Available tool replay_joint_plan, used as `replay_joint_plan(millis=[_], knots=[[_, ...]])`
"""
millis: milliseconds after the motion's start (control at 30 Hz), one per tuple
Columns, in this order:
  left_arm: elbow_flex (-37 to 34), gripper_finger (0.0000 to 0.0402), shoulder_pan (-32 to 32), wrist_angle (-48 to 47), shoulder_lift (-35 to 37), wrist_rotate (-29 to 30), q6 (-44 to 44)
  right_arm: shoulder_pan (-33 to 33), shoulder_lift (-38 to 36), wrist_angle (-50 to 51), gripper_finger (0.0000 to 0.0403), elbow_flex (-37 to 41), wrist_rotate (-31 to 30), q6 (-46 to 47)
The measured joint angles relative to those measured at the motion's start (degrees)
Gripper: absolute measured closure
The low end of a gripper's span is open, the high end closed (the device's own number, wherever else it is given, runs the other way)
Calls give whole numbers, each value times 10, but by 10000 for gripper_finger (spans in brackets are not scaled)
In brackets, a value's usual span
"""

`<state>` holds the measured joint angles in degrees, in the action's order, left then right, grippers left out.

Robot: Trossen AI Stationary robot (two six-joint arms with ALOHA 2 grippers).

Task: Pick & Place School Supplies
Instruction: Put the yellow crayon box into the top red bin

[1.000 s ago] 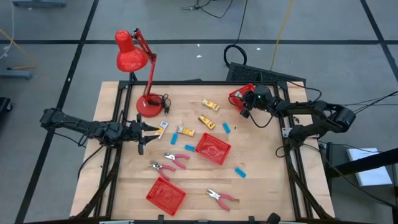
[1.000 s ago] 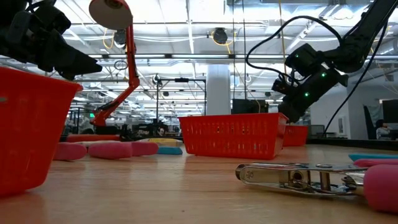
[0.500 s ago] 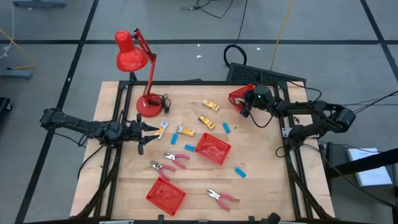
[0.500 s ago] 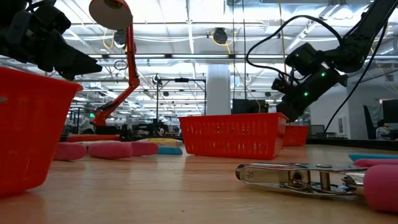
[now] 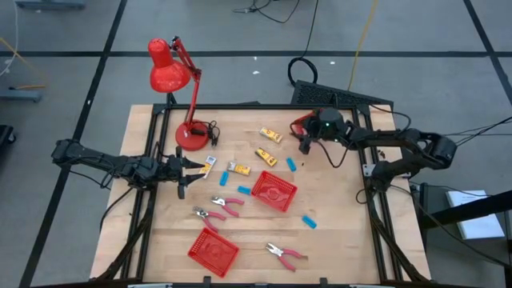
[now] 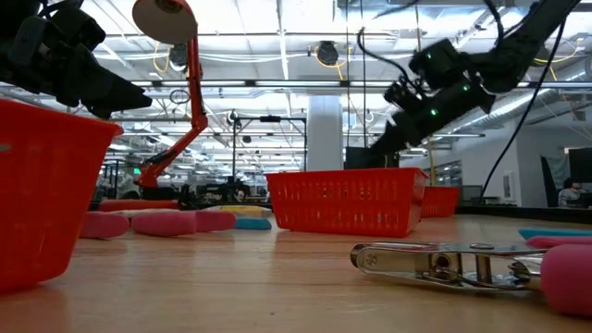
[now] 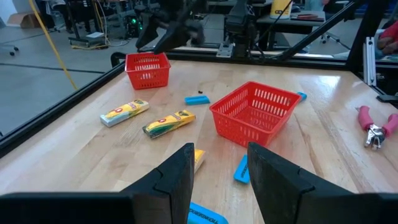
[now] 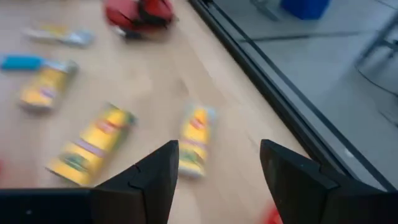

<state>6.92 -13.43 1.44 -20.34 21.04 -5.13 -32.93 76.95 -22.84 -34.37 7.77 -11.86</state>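
Note:
The school supplies lie loose on the wooden table. Yellow packets [image 5: 266, 158] [image 5: 270, 135] [image 5: 238, 169], blue blocks [image 5: 292, 164] [image 5: 309, 222] and pink-handled pliers [image 5: 228, 205] [image 5: 284, 254] all lie flat. My left gripper [image 5: 192, 168] hovers open at the table's left. It points toward the right edge, with a yellow packet [image 7: 198, 158] and a blue block [image 7: 241, 168] lying ahead of its fingers. My right gripper [image 5: 304, 146] hangs open above the table, beside the small far-right basket [image 5: 308, 122]. It looks down on yellow packets [image 8: 193, 140] [image 8: 93, 146].
A red desk lamp [image 5: 172, 68] stands at the far left, its base [image 5: 190, 136] on the table. One red mesh basket [image 5: 274, 191] sits mid-table and another [image 5: 213, 250] sits near the front edge. A black frame [image 5: 240, 105] rims the table.
My right gripper has swung away from the small far-right basket, toward the table's left edge, and has risen a little. My left gripper and the items on the table have kept still.

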Motion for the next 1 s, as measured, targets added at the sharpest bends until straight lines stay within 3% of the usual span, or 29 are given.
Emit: replay_joint_plan(millis=[167,333,633,1000], knots=[[0,250,0,0,0,0,0,52,34,44,188,-56,1,19],[0,250,0,0,0,0,1,75,120,102,188,-124,-1,17],[0,250,0,0,0,0,1,67,237,181,188,-237,-19,-13],[0,250,0,0,0,0,-1,29,260,249,184,-281,-31,-31]])
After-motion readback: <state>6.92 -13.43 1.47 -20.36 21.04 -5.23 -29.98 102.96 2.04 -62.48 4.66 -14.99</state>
